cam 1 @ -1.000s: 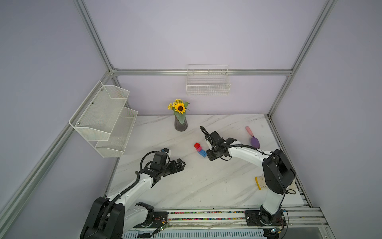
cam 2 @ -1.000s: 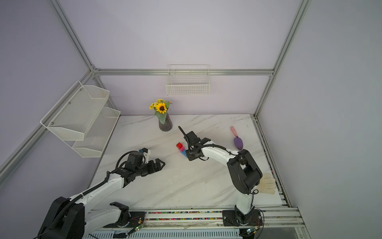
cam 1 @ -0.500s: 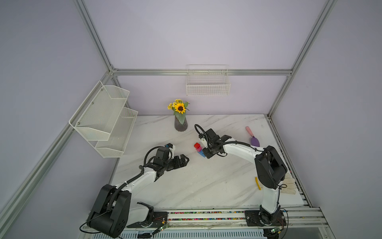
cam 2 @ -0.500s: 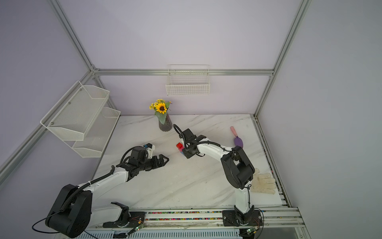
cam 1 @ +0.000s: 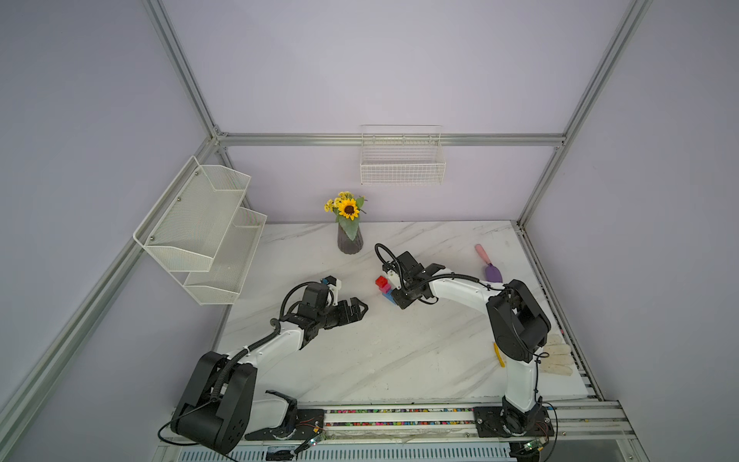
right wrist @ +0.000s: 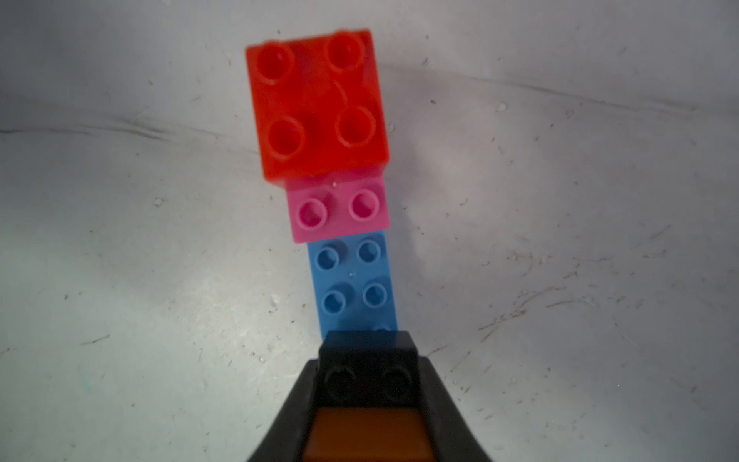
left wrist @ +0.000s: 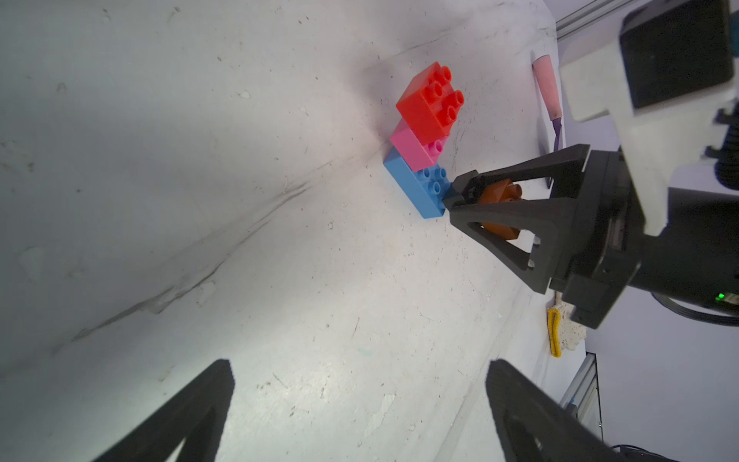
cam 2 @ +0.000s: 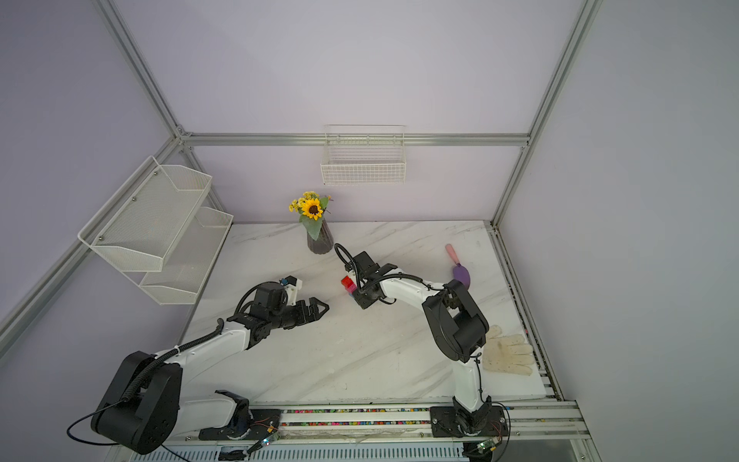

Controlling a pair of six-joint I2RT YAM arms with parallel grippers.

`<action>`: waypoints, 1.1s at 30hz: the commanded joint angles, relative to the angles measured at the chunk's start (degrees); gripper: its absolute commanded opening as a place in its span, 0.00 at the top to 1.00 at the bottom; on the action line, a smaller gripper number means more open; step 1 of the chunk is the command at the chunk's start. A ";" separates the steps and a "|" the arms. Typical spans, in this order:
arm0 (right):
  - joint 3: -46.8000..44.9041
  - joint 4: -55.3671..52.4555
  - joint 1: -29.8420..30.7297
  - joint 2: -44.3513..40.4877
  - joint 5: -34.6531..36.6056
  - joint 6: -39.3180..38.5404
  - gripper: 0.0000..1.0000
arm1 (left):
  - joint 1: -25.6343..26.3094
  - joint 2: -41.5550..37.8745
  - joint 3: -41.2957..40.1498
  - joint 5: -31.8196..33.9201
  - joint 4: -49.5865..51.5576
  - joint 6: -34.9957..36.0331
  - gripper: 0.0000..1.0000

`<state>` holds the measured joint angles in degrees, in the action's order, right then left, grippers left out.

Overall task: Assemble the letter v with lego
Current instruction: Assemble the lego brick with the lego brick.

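The right tool (left wrist: 460, 196) is sliding in closer, squeezing the black brick (right wrist: 368, 352) with the orange brick (right wrist: 368, 432) behind it. It is now hanging over the 5 o'clock end of the blue brick (right wrist: 352, 276) on the counter (cam 1: 400, 352). The pink brick (right wrist: 340, 212) and red brick (right wrist: 316, 104) are already climbing toward 11 o'clock. The left tool (cam 1: 360, 309) is creeping nearer, wide open and empty. I think the V is getting its second arm.
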<state>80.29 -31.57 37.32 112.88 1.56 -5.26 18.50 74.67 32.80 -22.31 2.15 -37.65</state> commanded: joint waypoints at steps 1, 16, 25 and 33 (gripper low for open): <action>-0.31 1.95 -0.23 0.84 -1.04 -1.38 1.00 | 0.22 0.55 2.11 -1.08 -2.28 2.00 0.00; -5.64 0.31 -0.26 0.71 -0.98 0.50 1.00 | 0.22 0.21 1.28 -0.60 -1.45 2.76 0.00; -7.04 -3.21 -0.23 4.85 -4.28 0.40 1.00 | 0.22 -1.42 1.65 -0.23 0.46 3.15 0.00; -6.01 -6.02 0.30 6.78 -3.58 -0.02 1.00 | 0.22 -4.88 1.88 0.72 3.43 3.03 0.00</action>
<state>77.73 -27.99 37.01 113.23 -1.26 -4.16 18.52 71.85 32.93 -22.04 4.99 -36.34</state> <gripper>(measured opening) 0.352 0.997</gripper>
